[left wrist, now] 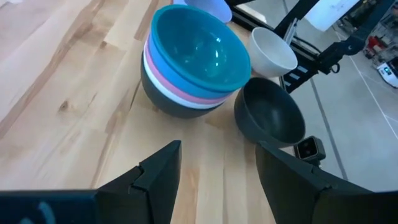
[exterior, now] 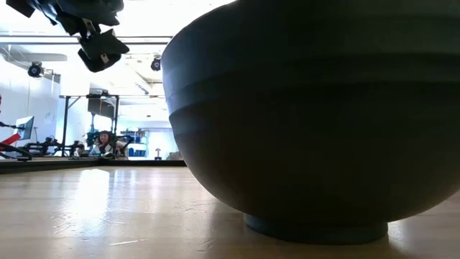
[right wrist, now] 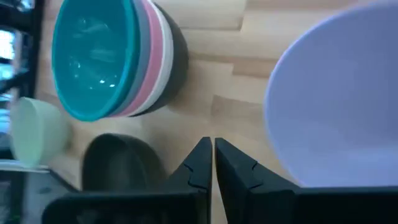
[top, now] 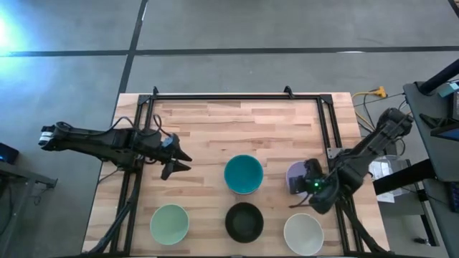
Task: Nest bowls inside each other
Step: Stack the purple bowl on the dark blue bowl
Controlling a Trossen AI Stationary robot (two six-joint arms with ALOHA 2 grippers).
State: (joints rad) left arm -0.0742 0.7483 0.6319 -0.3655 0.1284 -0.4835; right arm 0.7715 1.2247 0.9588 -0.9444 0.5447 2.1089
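A stack of several nested bowls, teal on top (top: 243,174), stands mid-table; it also shows in the left wrist view (left wrist: 193,56) and the right wrist view (right wrist: 93,56). A lavender bowl (top: 295,174) stands to its right. Pale green (top: 169,223), black (top: 244,221) and white (top: 303,233) bowls stand in a row near the front edge. My left gripper (top: 179,163) is open and empty, left of the stack (left wrist: 217,155). My right gripper (right wrist: 213,155) is shut, its fingertips just beside the lavender bowl's rim (right wrist: 336,106), apart from it.
A black metal frame (top: 237,95) runs along the table's far, left and right sides. Bare wood (top: 215,122) lies between the far rail and the bowls. In the low view the black bowl (exterior: 309,115) fills most of the picture, with the room and a person beyond.
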